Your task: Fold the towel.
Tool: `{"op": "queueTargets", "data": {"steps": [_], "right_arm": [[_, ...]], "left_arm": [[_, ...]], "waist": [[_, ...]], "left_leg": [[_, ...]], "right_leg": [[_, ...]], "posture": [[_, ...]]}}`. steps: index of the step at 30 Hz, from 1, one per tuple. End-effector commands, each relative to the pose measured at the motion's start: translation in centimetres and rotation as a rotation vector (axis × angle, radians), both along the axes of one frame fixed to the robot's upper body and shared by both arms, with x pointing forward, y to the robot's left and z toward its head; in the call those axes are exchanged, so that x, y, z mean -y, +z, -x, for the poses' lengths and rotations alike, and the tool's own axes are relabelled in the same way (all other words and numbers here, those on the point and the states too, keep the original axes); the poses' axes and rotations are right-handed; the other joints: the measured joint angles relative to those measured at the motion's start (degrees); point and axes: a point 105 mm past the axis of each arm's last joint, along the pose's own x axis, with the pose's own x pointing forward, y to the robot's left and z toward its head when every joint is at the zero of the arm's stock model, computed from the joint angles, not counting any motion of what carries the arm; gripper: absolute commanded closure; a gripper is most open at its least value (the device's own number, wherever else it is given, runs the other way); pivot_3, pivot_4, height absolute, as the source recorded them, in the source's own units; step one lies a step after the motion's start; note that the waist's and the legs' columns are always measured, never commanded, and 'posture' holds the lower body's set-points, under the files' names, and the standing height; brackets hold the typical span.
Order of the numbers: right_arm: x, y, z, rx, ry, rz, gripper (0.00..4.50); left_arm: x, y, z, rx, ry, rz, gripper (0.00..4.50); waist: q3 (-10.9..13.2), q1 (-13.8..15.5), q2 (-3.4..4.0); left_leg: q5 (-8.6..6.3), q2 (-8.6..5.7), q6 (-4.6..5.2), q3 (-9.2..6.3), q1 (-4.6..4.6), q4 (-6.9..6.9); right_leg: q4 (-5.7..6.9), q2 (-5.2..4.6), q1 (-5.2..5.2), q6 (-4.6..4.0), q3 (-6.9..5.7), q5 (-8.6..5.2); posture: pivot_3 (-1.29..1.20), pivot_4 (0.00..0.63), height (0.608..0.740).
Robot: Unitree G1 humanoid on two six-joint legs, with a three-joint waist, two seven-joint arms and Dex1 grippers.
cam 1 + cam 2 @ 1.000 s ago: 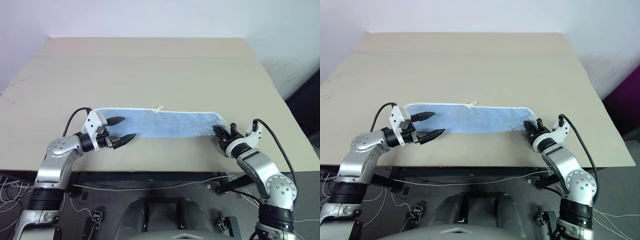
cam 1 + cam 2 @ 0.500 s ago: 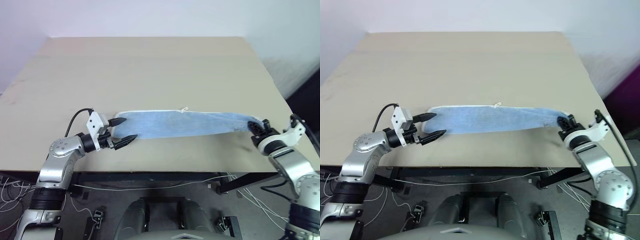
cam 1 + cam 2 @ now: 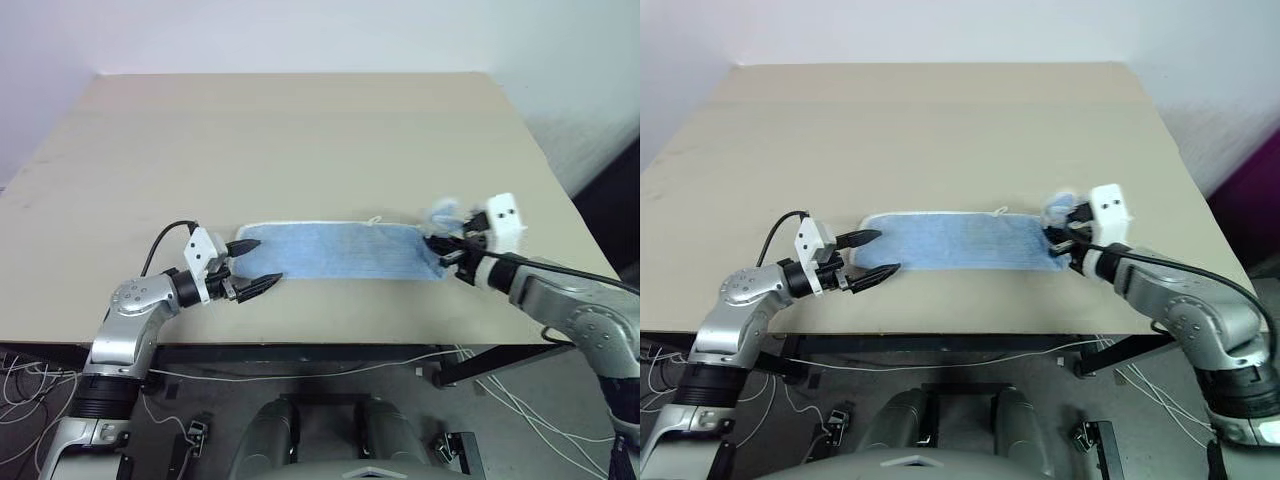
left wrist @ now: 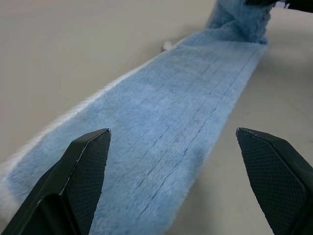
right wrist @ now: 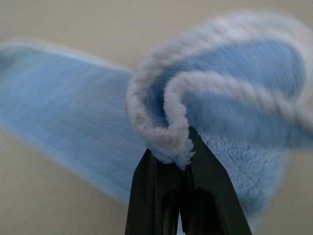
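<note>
Head view: towel (image 3: 335, 252) lies as a long strip on worktop (image 3: 300, 130); left gripper (image 3: 258, 266) at its left end, fingers spread, holding nothing. Right wrist view: right gripper (image 5: 177, 159) fingers pinch the towel's bunched hem corner.

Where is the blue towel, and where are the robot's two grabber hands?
towel (image 3: 335, 254): left eye view, middle of its flat blue part.
left gripper (image 3: 255, 265): left eye view, between its open fingertips.
right gripper (image 3: 436, 249): left eye view, fingertips pinching the towel's end.
</note>
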Motion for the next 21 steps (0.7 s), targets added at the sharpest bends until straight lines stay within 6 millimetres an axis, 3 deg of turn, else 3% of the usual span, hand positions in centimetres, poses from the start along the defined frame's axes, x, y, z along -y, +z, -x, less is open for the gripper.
{"op": "queueTargets", "data": {"steps": [1,4,8,21], "right_arm": [[-2.2,-0.5,0.0,0.036,0.124,0.088,4.49],[-3.6,-2.0,-0.4,0.019,0.175,0.127,4.49],[-3.9,-3.0,-1.0,0.013,0.173,0.131,4.49],[-4.7,-2.8,-2.2,0.052,0.141,0.110,4.49]], "left_arm": [[0.2,0.8,0.0,0.046,-0.002,0.000,0.20],[0.4,0.7,0.3,0.048,0.000,0.001,0.20],[0.0,0.7,0.5,0.047,0.013,-0.003,0.20],[0.3,0.6,0.6,0.043,0.010,-0.003,0.20]], "waist": [[0.0,0.1,0.00],[0.0,0.1,-0.01],[0.0,0.1,-0.01],[0.0,0.0,-0.01]], "left_leg": [[0.00,0.00,0.00,0.00,0.00,0.00],[0.00,-0.01,0.00,-0.01,-0.02,0.00],[0.00,-0.01,-0.01,-0.01,-0.05,-0.02],[-0.01,-0.02,-0.02,-0.03,-0.05,-0.05]], "right_leg": [[0.00,-0.01,0.00,0.00,0.00,0.00],[-0.01,-0.04,-0.01,0.00,-0.01,0.00],[0.00,-0.05,-0.07,0.00,0.00,0.00],[0.00,-0.07,-0.10,-0.01,0.03,0.00]], "posture": [[0.00,0.150,0.740],[0.00,0.150,0.740],[0.00,0.150,0.740],[0.00,0.150,0.740]]}}
